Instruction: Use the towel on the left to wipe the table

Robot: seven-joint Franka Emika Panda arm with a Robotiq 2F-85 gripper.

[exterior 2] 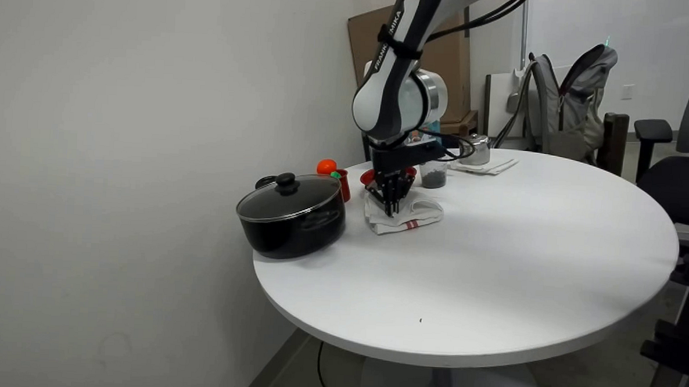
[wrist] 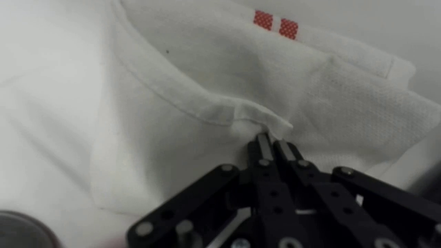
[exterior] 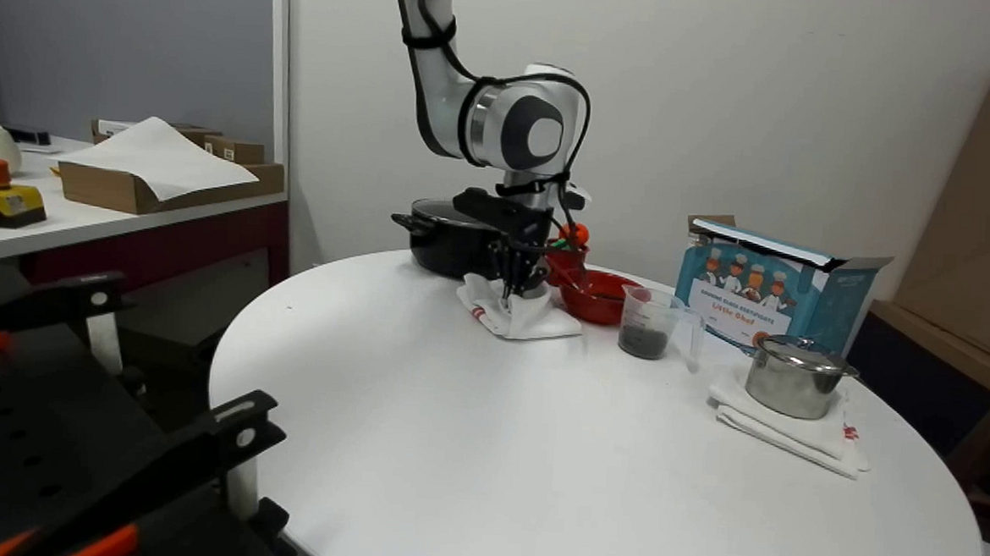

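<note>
And there's the plain pale wall (exterior 2: 119, 149), rising in both exterior views; a grey partition (exterior: 117, 46) stands behind the white desk (exterior: 74, 219), dark office chair (exterior 2: 682, 188), grey floor (exterior 2: 598, 367) beside it!

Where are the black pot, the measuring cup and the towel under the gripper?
Black pot (exterior 2: 289, 234), in an exterior view: side wall.
Measuring cup (exterior: 648, 316), in an exterior view: clear wall.
Towel (wrist: 237, 74), in the wrist view: wrinkled middle.

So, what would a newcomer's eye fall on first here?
Probably the robot arm over the round white table, its jaws closed on a white towel. Next, perhaps the lidded black pot near that towel, and the blue box behind the steel pot in an exterior view.
</note>
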